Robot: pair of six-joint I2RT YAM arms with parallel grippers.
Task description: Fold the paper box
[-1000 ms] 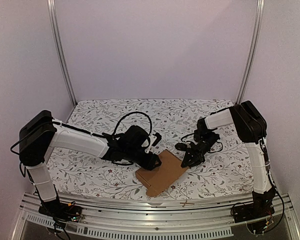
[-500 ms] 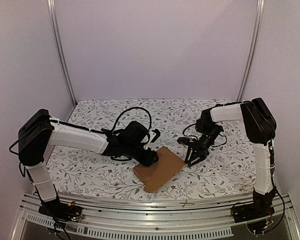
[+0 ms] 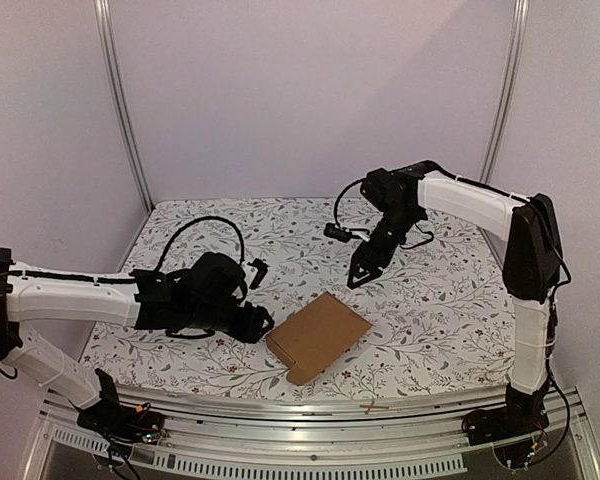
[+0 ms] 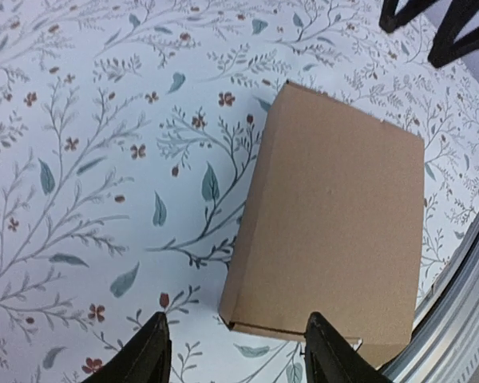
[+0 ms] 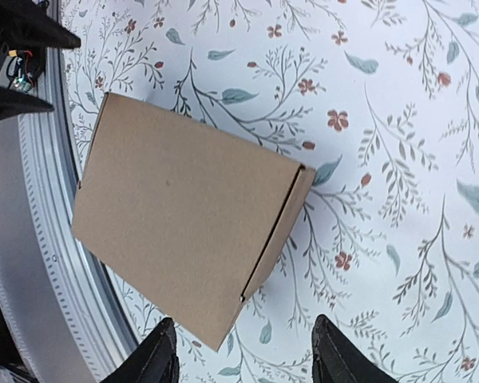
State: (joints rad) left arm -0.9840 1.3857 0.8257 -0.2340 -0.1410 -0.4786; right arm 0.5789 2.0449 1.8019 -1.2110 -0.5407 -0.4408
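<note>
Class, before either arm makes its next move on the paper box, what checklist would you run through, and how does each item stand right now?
1. Fingers of the left gripper apart, nothing between them: ok.
2. Fingers of the right gripper apart, empty, raised beyond the box: ok.
3. The paper box lies flat on the tablecloth, gripped by neither arm: ok.
4. Box wholly on the tablecloth, though near the front rail: ok.
5. Closure along the dark seam fully tucked: cannot tell.

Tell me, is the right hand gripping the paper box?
No, the right hand hangs open in the air, well apart from the paper box.
</note>
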